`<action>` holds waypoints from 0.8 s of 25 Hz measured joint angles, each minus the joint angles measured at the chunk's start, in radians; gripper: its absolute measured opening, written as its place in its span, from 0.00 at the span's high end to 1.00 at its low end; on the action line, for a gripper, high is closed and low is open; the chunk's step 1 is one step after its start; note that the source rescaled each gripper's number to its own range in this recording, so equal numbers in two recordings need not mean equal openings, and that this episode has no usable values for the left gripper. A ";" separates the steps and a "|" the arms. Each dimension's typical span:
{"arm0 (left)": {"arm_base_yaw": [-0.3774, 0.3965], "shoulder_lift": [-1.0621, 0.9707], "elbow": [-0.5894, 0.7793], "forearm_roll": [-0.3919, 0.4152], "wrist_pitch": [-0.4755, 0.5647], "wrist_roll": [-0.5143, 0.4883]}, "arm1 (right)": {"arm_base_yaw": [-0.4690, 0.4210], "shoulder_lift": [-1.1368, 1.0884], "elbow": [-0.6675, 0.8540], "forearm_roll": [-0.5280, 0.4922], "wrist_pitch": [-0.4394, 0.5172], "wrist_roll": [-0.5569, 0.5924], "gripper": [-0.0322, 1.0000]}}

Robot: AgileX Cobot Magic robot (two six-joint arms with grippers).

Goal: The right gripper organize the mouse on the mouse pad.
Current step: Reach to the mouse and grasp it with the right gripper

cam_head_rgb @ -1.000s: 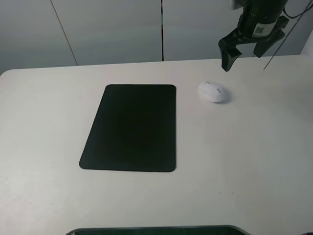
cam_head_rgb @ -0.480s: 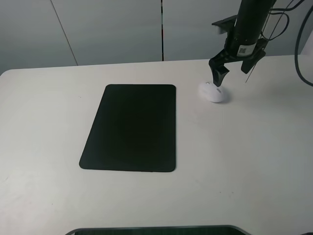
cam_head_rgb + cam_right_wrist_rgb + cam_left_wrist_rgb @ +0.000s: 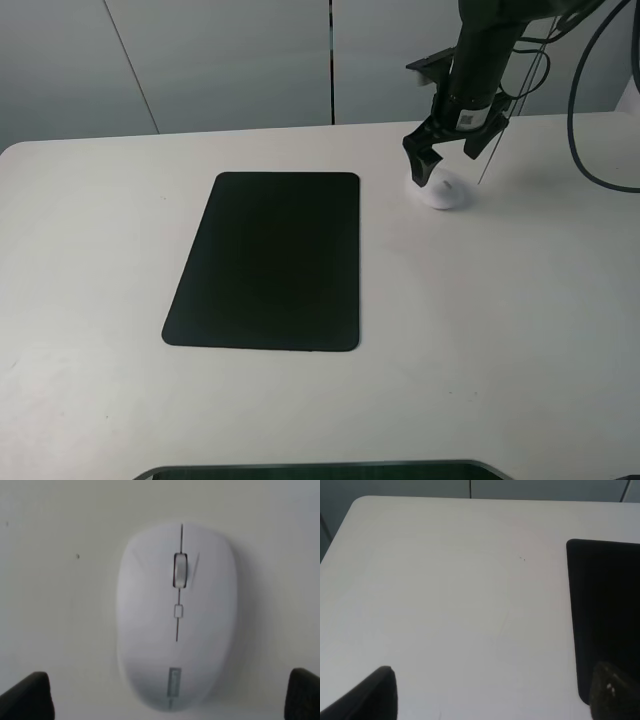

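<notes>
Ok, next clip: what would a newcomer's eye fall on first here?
The black mouse pad, lying bare left of centre on the white table. Then the right gripper, open and poised over the small white mouse toward the far right, which sits off the pad with a finger on either side.

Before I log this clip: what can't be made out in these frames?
Exterior high: right end effector covers part of the mouse; contact unclear.
Right wrist: mouse's grey label too blurred to read.
Left wrist: mouse pad cut off by the frame edge.
</notes>
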 joint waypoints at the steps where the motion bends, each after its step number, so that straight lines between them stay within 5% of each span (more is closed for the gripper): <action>1: 0.000 0.000 0.000 0.000 0.000 0.000 | 0.000 0.004 -0.001 0.000 -0.001 0.000 0.00; 20: 0.000 0.000 0.000 0.000 0.000 0.000 | 0.002 0.055 -0.008 -0.026 -0.080 -0.004 0.00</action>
